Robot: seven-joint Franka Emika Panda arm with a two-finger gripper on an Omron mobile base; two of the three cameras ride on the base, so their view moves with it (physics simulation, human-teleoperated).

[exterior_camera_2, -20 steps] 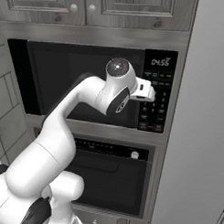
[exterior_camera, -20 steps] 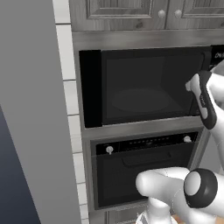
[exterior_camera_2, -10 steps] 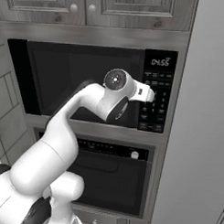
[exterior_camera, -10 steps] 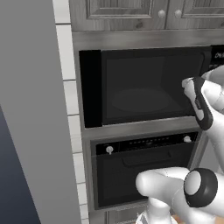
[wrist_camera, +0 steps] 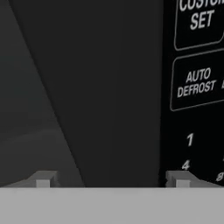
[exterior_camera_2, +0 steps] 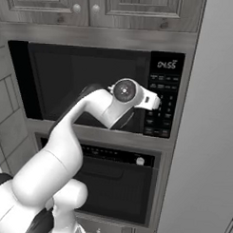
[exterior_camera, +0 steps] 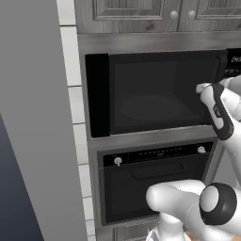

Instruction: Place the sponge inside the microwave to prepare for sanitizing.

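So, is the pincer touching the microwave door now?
Cannot tell. In the hand view the pincer is very near the microwave, its fingertips spread, but their ends are hidden, and the base views show no plain contact or gap.

You are looking at a home kitchen. A large built-in black microwave with a dark window (exterior_camera: 155,96) sits in a grey wooden surround, its black keypad panel (exterior_camera_2: 163,98) at 3 o'clock of the door. A black wall oven with knobs and a bar handle (exterior_camera: 157,181) sits at 6 o'clock, grey wooden cupboard doors with round knobs (exterior_camera_2: 89,5) at 12 o'clock, and white wall tiles (exterior_camera: 77,110) at 9 o'clock.
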